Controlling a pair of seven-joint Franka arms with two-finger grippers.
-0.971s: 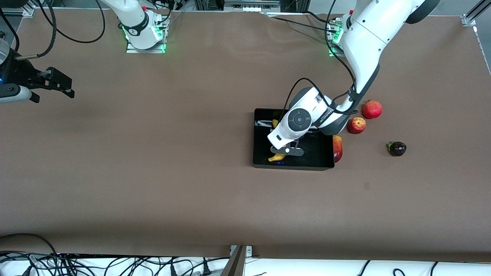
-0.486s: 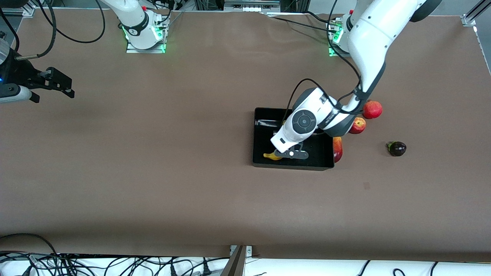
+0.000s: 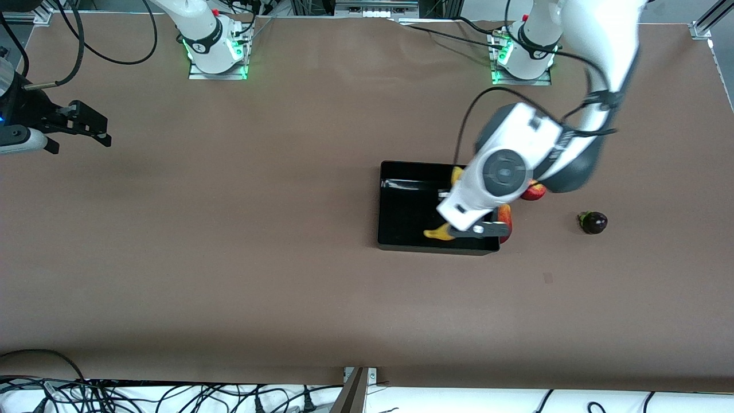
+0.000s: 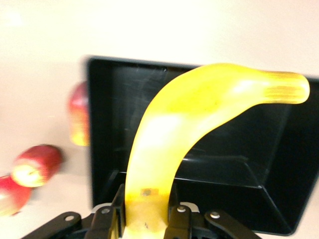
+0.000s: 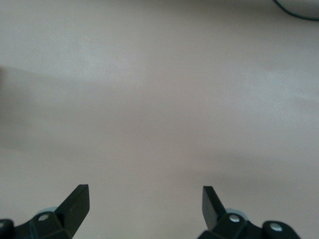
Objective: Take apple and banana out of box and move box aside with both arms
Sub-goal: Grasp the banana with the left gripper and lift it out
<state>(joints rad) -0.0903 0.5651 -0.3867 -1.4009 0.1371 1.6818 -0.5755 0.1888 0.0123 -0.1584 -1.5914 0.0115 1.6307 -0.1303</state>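
My left gripper (image 3: pixel 459 232) is shut on the curved yellow banana (image 3: pixel 436 233) and holds it in the air over the black box (image 3: pixel 401 201), at the box's end beside the mango. In the left wrist view the banana (image 4: pixel 174 134) stands up between the fingers (image 4: pixel 114 216) above the box (image 4: pixel 239 174). The mango (image 3: pixel 506 221) lies against the box's outer wall. The apple (image 3: pixel 536 193) is partly hidden by the arm, and the pomegranate is hidden in the front view. The left wrist view shows the mango (image 4: pixel 79 119), apple (image 4: pixel 37 164) and pomegranate (image 4: pixel 9 193). The purple fruit (image 3: pixel 593 222) lies apart. My right gripper (image 3: pixel 80 133) waits open over bare table.
The brown table cover (image 3: pixel 229 258) stretches wide around the box. The arm bases (image 3: pixel 215 54) stand along the table's edge farthest from the front camera. Cables (image 3: pixel 114 396) hang below the edge nearest that camera.
My left gripper has lifted the banana and carried it toward the left arm's end of the box. The arm now covers the pomegranate. The right arm has not moved.
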